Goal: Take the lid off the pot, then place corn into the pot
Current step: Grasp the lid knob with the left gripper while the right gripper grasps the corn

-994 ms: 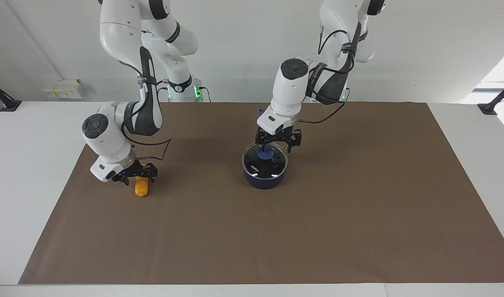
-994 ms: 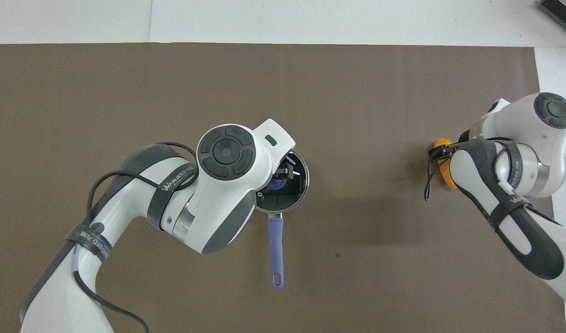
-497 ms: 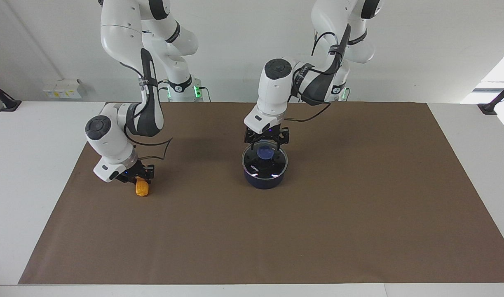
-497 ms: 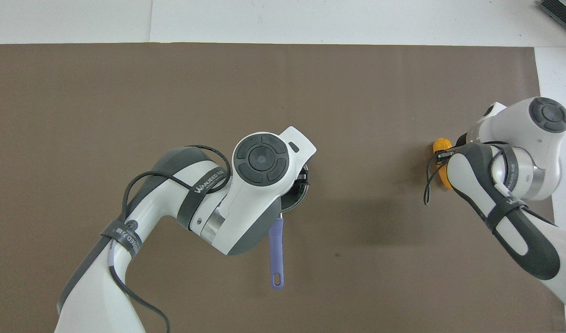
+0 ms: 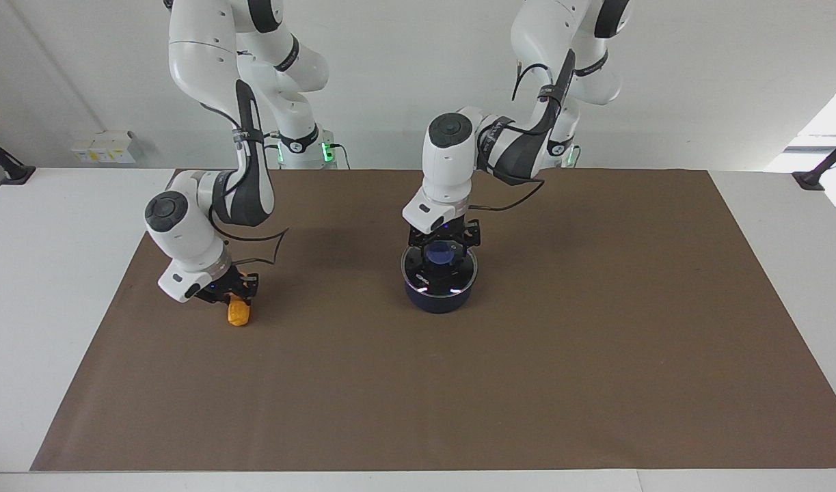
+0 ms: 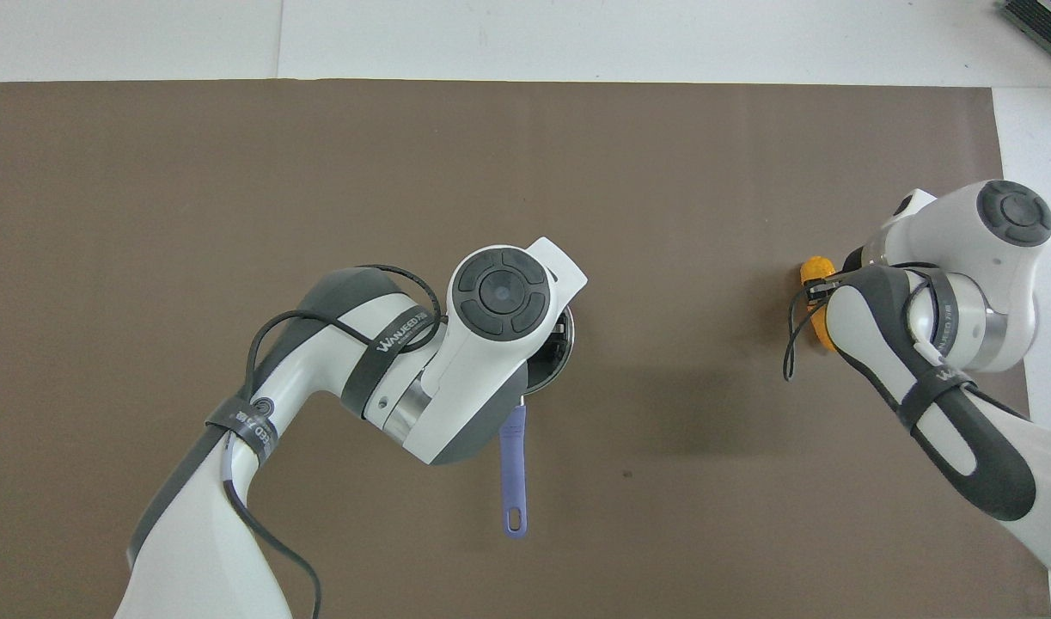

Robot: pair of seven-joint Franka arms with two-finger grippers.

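Lid about to be gripped, corn already pinched.

The left gripper (image 5: 443,240), fingers spread, was set around the knob of the lid (image 5: 439,268), seated on the pot (image 5: 437,299) mid-mat; closing was needed next. At the pot's nine o'clock in the facing view, the corn (image 5: 238,313) was pinched by the right gripper (image 5: 234,292).

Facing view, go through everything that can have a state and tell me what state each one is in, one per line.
lid: on the pot, not lifted yet
pot: covered, standing on the mat
corn: lying on the mat, gripped
right gripper: shut on the corn
left gripper: open, down around the lid's blue knob
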